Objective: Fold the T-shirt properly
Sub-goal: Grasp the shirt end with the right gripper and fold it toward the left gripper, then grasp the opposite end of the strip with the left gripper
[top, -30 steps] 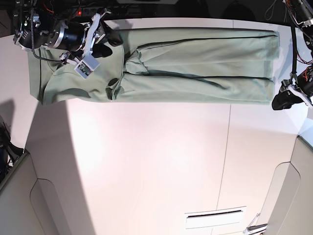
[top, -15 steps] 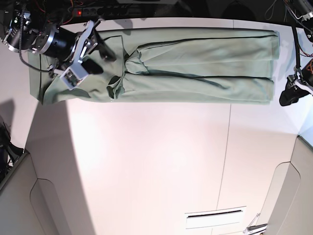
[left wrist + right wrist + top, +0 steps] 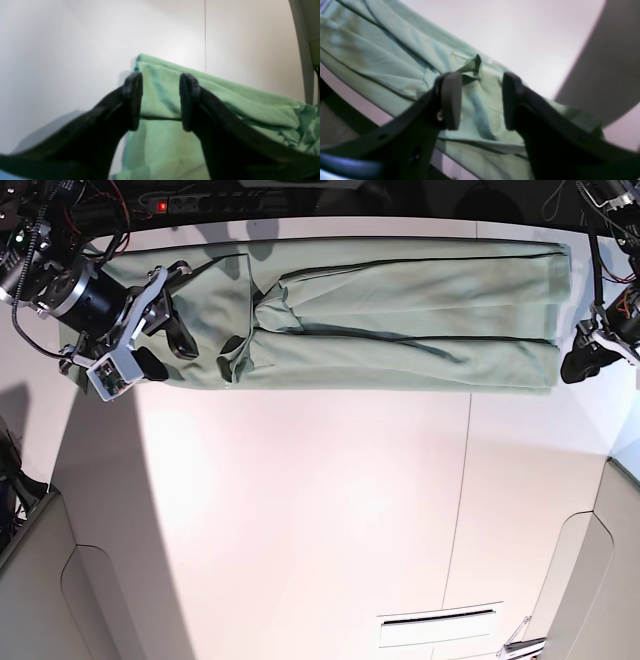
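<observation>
The pale sage-green T-shirt (image 3: 400, 310) lies as a long folded band along the table's far edge, with a bunched fold (image 3: 237, 355) near its left part. My right gripper (image 3: 163, 350) is open over the shirt's left end. In the right wrist view the gripper (image 3: 480, 100) hovers open above wrinkled cloth (image 3: 395, 65) with a small raised flap (image 3: 473, 65). My left gripper (image 3: 580, 365) is just off the shirt's right end. In the left wrist view it (image 3: 160, 100) is open, with the shirt's corner (image 3: 160, 87) showing between the fingers.
The white table (image 3: 320, 510) has a seam (image 3: 465, 480) and a slot (image 3: 440, 625) near the front. A power strip and cables (image 3: 200, 200) run along the back. Grey panels (image 3: 30, 580) stand at the front corners.
My right gripper has moved left and toward the front, from the collar area to the shirt's left end. My left gripper has shifted slightly back, staying beside the right end. The shirt lies much as before.
</observation>
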Controlling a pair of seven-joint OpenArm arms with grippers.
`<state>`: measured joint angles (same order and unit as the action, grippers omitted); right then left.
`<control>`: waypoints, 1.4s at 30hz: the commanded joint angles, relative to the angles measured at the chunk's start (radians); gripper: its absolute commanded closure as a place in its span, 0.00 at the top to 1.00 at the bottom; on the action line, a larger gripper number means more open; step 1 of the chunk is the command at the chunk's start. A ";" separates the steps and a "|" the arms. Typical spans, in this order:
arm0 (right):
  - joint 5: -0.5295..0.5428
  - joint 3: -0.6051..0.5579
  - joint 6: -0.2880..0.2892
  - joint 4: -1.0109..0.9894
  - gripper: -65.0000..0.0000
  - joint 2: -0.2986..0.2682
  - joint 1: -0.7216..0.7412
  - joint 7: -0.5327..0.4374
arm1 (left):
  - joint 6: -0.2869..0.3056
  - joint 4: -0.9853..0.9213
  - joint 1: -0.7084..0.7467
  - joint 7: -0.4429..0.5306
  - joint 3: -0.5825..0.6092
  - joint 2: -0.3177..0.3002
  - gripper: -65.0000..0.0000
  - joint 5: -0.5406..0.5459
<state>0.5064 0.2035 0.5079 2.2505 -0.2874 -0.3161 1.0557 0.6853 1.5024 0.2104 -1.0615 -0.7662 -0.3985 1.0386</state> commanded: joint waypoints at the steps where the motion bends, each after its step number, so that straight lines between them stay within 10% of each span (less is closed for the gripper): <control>1: -0.014 0.005 -0.020 0.018 0.40 -0.009 0.006 -0.034 | 0.013 0.017 -0.005 0.017 -0.006 -0.016 0.42 0.019; 6: -0.132 0.005 -0.097 0.017 0.40 -0.009 0.006 -0.074 | 0.013 0.017 -0.005 0.017 -0.006 0.003 0.42 0.019; 25: -0.144 0.005 -0.102 0.017 0.40 -0.009 0.006 -0.092 | 0.013 0.017 0.051 0.053 -0.006 0.005 0.49 -0.014; 42: -0.144 0.005 -0.101 0.017 0.40 -0.009 0.008 -0.095 | 0.013 0.016 0.123 0.205 -0.007 0.061 0.49 -0.280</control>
<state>0.3576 0.2035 0.4103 2.2505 -0.2878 -0.3157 0.9878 0.6857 1.5028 0.3344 -0.8627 -0.7666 -0.3195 0.7593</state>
